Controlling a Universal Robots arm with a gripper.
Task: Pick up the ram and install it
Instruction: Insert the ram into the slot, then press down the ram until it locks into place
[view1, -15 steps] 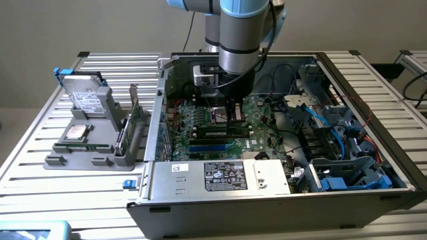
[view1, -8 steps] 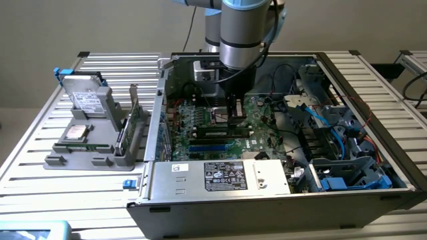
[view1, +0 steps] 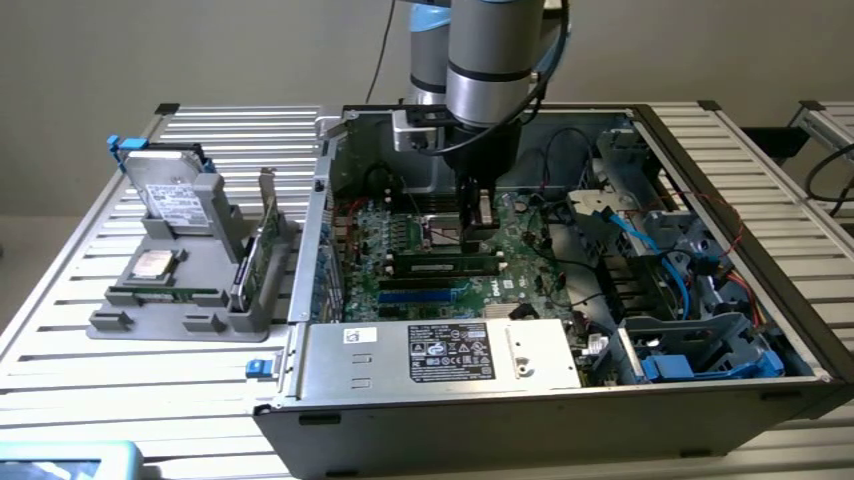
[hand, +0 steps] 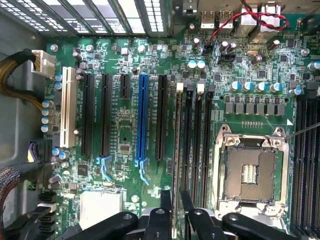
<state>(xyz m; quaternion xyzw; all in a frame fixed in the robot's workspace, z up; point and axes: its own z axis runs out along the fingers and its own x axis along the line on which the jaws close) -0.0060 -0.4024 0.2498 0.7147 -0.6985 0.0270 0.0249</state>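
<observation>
Inside the open computer case (view1: 561, 425), the gripper (hand: 176, 194) is part open around the ram (hand: 176, 150) on edge, aligned lengthwise with the black motherboard slots (hand: 189, 150) for seating.

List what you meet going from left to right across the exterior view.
Grey parts holder → upright green card → gripper, part open around the memory stick → blue cables → metal drive cage.
</observation>
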